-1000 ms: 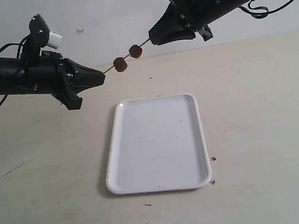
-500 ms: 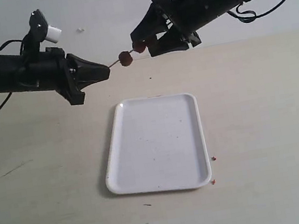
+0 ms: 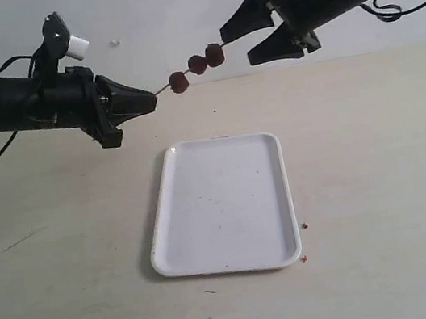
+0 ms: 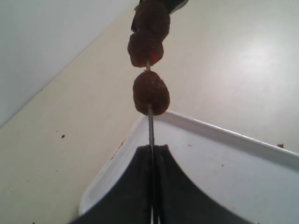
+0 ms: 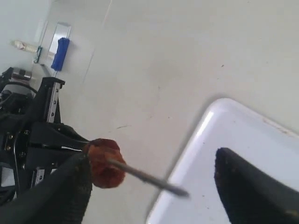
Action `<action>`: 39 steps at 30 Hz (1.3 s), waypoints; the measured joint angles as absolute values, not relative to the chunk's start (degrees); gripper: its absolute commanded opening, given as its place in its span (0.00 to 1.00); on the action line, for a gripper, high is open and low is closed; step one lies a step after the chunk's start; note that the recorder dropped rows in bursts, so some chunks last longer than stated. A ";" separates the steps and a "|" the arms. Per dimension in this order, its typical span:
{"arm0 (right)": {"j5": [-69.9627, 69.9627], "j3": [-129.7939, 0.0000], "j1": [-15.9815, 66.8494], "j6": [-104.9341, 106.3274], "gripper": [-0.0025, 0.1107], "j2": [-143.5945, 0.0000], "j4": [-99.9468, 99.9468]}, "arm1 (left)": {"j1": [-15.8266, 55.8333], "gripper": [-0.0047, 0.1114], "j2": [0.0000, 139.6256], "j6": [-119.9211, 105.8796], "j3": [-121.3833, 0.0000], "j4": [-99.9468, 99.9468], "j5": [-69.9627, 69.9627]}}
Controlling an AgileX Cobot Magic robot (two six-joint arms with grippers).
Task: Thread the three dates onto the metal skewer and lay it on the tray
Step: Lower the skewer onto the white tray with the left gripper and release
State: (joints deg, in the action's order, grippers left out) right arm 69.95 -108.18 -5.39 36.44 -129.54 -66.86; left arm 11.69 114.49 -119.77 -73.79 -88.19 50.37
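In the exterior view the left pincer (image 3: 150, 98) is clenched on one end of a thin, straight grey metal skewer (image 3: 162, 92), which rises at a slant from its tip toward the right pincer (image 3: 238, 50). Three small, wrinkled, dark red-brown dates (image 3: 197, 65) sit on the rod in a row, the lowest a short way beyond the left pincer's tip and the highest just in front of the right pincer. The right pincer is released, its two fingers spread wide and grasping nothing. A flat white rectangular plastic tray (image 3: 229, 206) with rounded corners lies on the pale beige desk (image 3: 380, 180), below both pincers and well apart from them. In the left wrist view the left pincer's (image 4: 152, 148) dark fingers (image 4: 131, 186) press together around the skewer (image 4: 150, 123), which runs straight out from them through the three dates (image 4: 151, 92), with the tray (image 4: 224, 158) underneath and the desk (image 4: 70, 116) around it. In the right wrist view the right pincer (image 5: 152, 156) stands open. One date (image 5: 105, 163) hangs just beside one dark finger (image 5: 60, 191), though whether the two touch cannot be told. The skewer's (image 5: 145, 176) bare end pokes out into the gap, clear of the other finger, and a corner of the tray (image 5: 233, 126) lies beneath.
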 measured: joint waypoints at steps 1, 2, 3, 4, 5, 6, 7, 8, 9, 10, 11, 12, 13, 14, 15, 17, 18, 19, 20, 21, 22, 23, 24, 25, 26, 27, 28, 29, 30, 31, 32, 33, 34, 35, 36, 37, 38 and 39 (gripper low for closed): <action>69.84 -108.18 -6.27 36.44 0.65 -129.23 -66.86 | 11.69 0.04 114.49 -119.42 -73.79 -88.04 50.06; 69.84 -108.18 -7.17 36.44 0.65 -128.99 -66.86 | 11.69 0.04 114.49 -118.70 -73.79 -87.72 49.51; 69.84 -108.18 -8.07 36.44 0.65 -128.49 -66.86 | 11.69 0.04 114.49 -117.53 -73.79 -87.32 48.81; 69.84 -108.18 -8.80 36.44 0.65 -128.11 -66.86 | 11.69 0.04 114.49 -116.40 -73.79 -86.91 48.34; 69.84 -108.18 -9.69 36.44 0.63 -127.54 -66.86 | 11.69 0.04 114.49 -114.58 -73.79 -86.55 47.67; 69.84 -108.18 -10.57 36.44 0.61 -127.04 -66.86 | 11.69 0.04 114.49 -112.30 -73.79 -86.18 47.05; 69.74 -108.18 -11.42 36.44 0.55 -126.63 -66.86 | 11.69 0.04 114.49 -109.40 -73.79 -86.06 46.63; 69.74 -108.18 -12.20 36.44 0.50 -126.23 -66.86 | 11.84 0.04 114.49 -105.98 -73.79 -85.94 46.29; 69.74 -108.18 -12.83 36.44 0.44 -125.93 -66.86 | 11.97 0.04 114.49 -102.25 -73.79 -85.66 46.03; 69.74 -108.18 -13.50 36.44 0.32 -125.68 -66.86 | 12.26 0.04 114.49 -99.25 -73.79 -85.13 45.73; 69.74 -108.18 -14.02 36.71 0.22 -125.50 -66.71 | 13.04 0.04 114.49 -95.28 -73.79 -83.68 45.13; 69.74 -108.18 -14.34 36.95 0.10 -125.39 -66.42 | 13.81 0.04 114.49 -92.61 -73.79 -82.23 44.43; 69.74 -108.18 -14.45 37.09 0.03 -125.25 -65.94 | 14.82 0.04 114.49 -89.69 -73.79 -80.49 43.30; 69.74 -108.18 -14.54 37.17 0.03 -125.14 -65.17 | 16.82 0.04 114.49 -84.68 -73.79 -77.31 40.62; 69.74 -108.18 -14.54 37.34 0.02 -125.14 -64.37 | 18.41 0.04 114.49 -81.15 -73.69 -74.88 38.06; 69.74 -108.18 -14.54 37.37 0.02 -125.14 -62.59 | 22.74 0.04 114.49 -71.60 -72.74 -67.68 30.43; 69.74 -108.18 -14.54 37.47 0.02 -125.14 -62.00 | 24.44 0.04 114.49 -66.25 -71.99 -63.93 26.75; 69.74 -108.18 -14.54 37.58 0.02 -125.14 -61.49 | 26.52 0.04 114.49 -61.89 -71.30 -61.23 24.20; 69.74 -108.18 -14.54 37.52 0.02 -125.14 -61.08 | 28.45 0.04 114.49 -56.64 -70.37 -58.52 21.45; 69.74 -108.18 -14.54 37.52 0.02 -125.03 -60.85 | 30.12 0.04 114.49 -52.09 -69.45 -56.78 19.09; 69.74 -108.18 -14.54 37.52 0.02 -125.03 -60.72 | 31.59 0.04 114.49 -48.32 -68.63 -55.81 17.11; 69.74 -108.18 -14.54 37.52 0.02 -124.91 -60.69 | 32.70 0.04 114.39 -45.94 -68.07 -55.37 15.61; 69.74 -108.18 -14.54 37.52 0.02 -124.91 -60.59 | 33.97 0.04 114.39 -43.51 -67.47 -55.25 13.74; 69.74 -108.18 -14.54 37.52 0.02 -124.83 -60.59 | 35.15 0.04 114.39 -41.56 -67.09 -55.25 11.98; 69.74 -108.18 -14.54 37.52 0.02 -124.83 -60.59 | 36.23 0.04 114.39 -40.00 -66.87 -55.25 10.65; 69.74 -108.18 -14.42 37.52 0.02 -124.83 -60.59 | 37.04 0.04 114.39 -39.14 -66.78 -55.25 9.83; 69.74 -108.18 -14.21 37.35 0.02 -124.83 -60.59 | 38.83 0.04 114.39 -37.79 -66.54 -55.25 7.35; 69.74 -108.18 -14.07 37.07 0.02 -124.83 -60.59 | 39.61 0.04 114.39 -37.48 -66.28 -55.37 5.82; 69.74 -108.18 -14.05 36.91 0.02 -124.83 -60.59 | 40.21 0.04 114.39 -37.23 -65.98 -55.61 4.50; 69.74 -108.18 -13.95 36.62 0.02 -124.83 -60.59 | 40.66 0.04 114.39 -36.87 -65.66 -55.92 3.48; 69.74 -108.18 -13.83 36.35 0.02 -124.83 -60.59 | 40.88 0.04 114.39 -36.58 -65.32 -55.92 2.85; 69.74 -108.18 -13.59 36.12 0.02 -124.83 -60.59 | 41.01 0.04 114.39 -36.18 -64.13 -56.50 1.84; 69.74 -108.18 -13.50 35.98 0.02 -124.83 -60.59 | 41.01 0.04 114.39 -36.05 -63.52 -56.62 1.29; 69.74 -108.18 -13.36 35.83 0.02 -124.83 -60.72 | 41.01 0.04 114.39 -35.95 -62.42 -56.91 0.64; 69.74 -108.18 -13.37 35.83 0.02 -124.83 -60.84 | 41.01 0.07 114.39 -35.82 -61.90 -57.03 0.36; 69.74 -108.18 -13.37 35.83 0.02 -124.83 -60.98 | 41.01 0.12 114.39 -35.82 -61.14 -57.03 0.00; 69.74 -108.18 -13.37 35.83 0.02 -124.83 -60.98 | 41.01 0.17 114.39 -36.23 -60.88 -57.03 0.00; 69.74 -108.18 -13.37 35.72 0.02 -124.83 -60.98 | 41.01 0.27 114.39 -36.62 -60.75 -57.03 0.36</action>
State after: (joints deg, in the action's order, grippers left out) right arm 69.74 -108.18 -13.37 35.72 -124.83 -60.98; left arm 41.01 114.39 -36.62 -60.75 -57.03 0.36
